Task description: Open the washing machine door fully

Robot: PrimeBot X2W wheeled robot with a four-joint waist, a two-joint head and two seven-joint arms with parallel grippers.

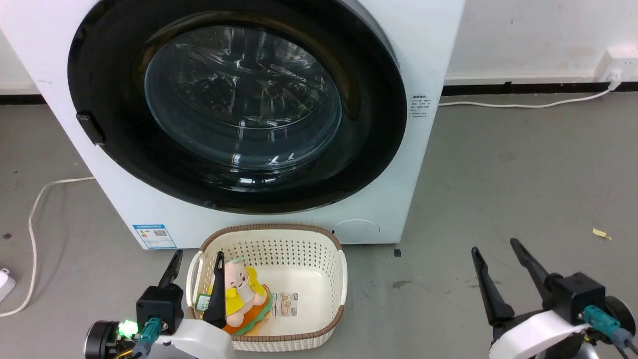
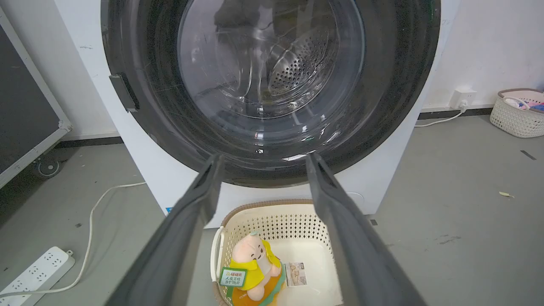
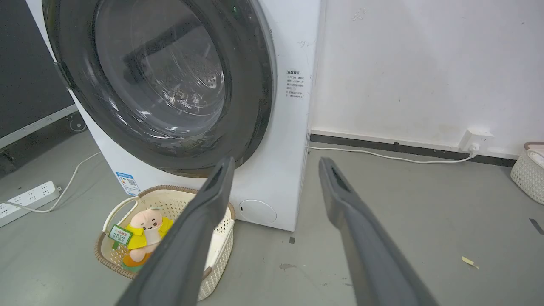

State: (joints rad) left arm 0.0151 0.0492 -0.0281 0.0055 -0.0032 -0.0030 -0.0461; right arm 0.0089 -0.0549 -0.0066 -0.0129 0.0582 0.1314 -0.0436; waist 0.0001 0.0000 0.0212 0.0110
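The washing machine door (image 1: 239, 107) (image 2: 272, 80) (image 3: 161, 85) lies flat against the white machine front, its wide black ring around a bulging glass bowl. A small black latch tab (image 1: 90, 128) (image 2: 124, 92) sits on the ring's left edge. My left gripper (image 1: 198, 259) (image 2: 261, 159) is open at the lower left, low over the basket and well short of the door. At the lower right my right gripper (image 1: 494, 247) (image 3: 276, 163) is open above the bare floor, also apart from the door. Both hold nothing.
A cream perforated basket (image 1: 319, 239) (image 2: 289, 216) (image 3: 221, 238) with a plush toy (image 1: 241, 291) stands on the floor right before the machine. White cables (image 1: 32, 224) and a power strip (image 2: 34, 272) lie at the left. Another basket (image 2: 518, 112) stands far right by the wall.
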